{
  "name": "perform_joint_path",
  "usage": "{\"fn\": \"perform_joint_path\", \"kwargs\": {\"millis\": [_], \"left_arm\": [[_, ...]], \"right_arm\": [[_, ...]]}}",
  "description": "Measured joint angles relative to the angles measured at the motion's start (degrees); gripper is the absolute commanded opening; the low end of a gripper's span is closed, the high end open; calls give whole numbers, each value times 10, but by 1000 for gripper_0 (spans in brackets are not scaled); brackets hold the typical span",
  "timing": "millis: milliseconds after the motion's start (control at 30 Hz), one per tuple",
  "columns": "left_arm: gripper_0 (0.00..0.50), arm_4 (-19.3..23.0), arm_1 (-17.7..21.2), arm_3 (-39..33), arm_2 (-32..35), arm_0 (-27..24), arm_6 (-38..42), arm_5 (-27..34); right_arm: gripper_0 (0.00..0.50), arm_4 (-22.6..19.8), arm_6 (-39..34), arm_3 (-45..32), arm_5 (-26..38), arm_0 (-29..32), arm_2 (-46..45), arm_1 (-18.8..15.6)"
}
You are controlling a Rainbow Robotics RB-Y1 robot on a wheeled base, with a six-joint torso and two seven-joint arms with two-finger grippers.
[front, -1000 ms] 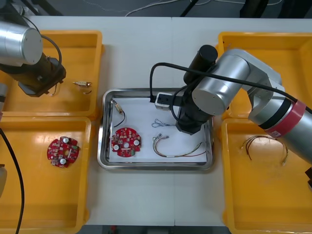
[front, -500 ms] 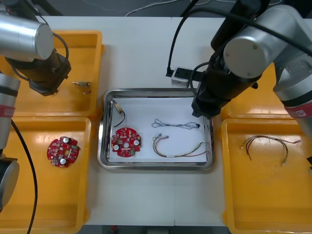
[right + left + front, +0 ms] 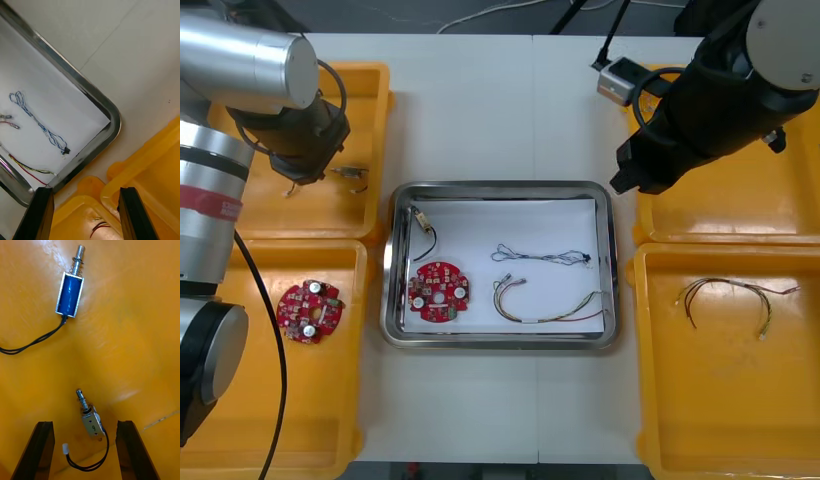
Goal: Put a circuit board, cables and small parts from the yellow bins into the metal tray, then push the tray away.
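Lying in the tray (image 3: 500, 187) are one circuit board (image 3: 439, 291), two cables (image 3: 545, 257).

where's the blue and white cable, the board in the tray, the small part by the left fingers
blue and white cable (image 3: 44, 130): right wrist view, mid length
circuit board (image 3: 442, 280): front view, red face
small metal part (image 3: 93, 423): left wrist view, metal body

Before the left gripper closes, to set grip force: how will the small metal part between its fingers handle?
Under the left gripper, the small metal part looks rigid, its shiny casing possibly slippery; its black lead likely dangles.
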Motion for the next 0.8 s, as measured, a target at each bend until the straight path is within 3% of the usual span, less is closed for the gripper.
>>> {"fn": "perform_joint_path", "kwargs": {"millis": [100, 267, 433, 600, 800], "left_arm": [[483, 0, -7, 6, 3, -2, 0, -7], [481, 0, -13, 23, 5, -8, 0, -7], [483, 0, -19, 31, 5, -10, 0, -8], [482, 0, -20, 44, 6, -12, 0, -18], [484, 0, -20, 58, 6, -12, 0, -29]], "right_arm": [[500, 0, -72, -16, 0, 13, -18, -11], [500, -1, -97, -53, 0, 53, -50, -36], [500, -1, -178, -91, 0, 99, -65, -69], [500, -1, -187, -115, 0, 139, -75, -100], [500, -5, -219, -128, 0, 182, -116, -113]]}}
